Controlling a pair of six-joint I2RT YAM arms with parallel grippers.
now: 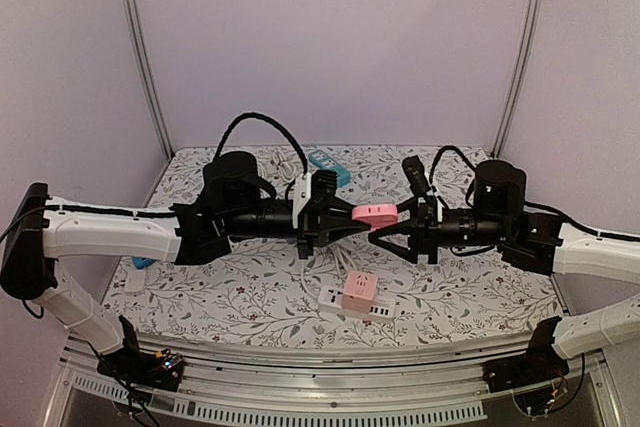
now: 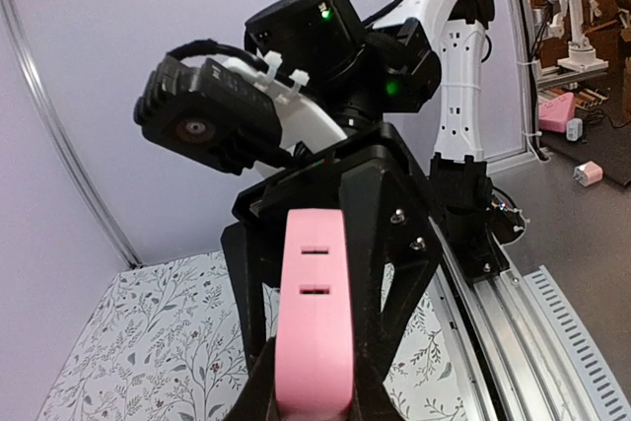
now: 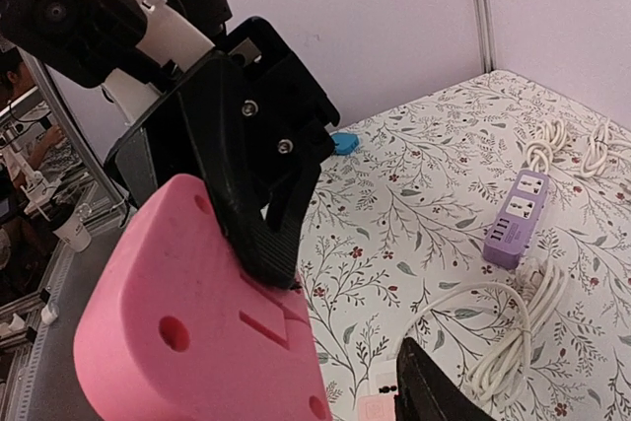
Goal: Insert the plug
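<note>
The pink plug (image 1: 375, 214) hangs in the air between the two arms, above the flowered table. My left gripper (image 1: 352, 217) is shut on its left end. In the left wrist view the pink plug (image 2: 315, 322) stands up between the jaws, two slots on its face. My right gripper (image 1: 390, 225) is at the plug's right end with its fingers spread in front of and behind it. From the right wrist, the pink plug (image 3: 187, 322) fills the lower left, with a left-gripper finger (image 3: 261, 234) pressed on it. One right finger (image 3: 426, 386) stands apart from the plug.
A white power strip (image 1: 335, 299) with a pink cube (image 1: 360, 289) on it lies on the table below the grippers. A purple power strip (image 3: 518, 219) and a coiled white cable (image 3: 523, 317) lie further off. A blue object (image 1: 328, 163) is at the back.
</note>
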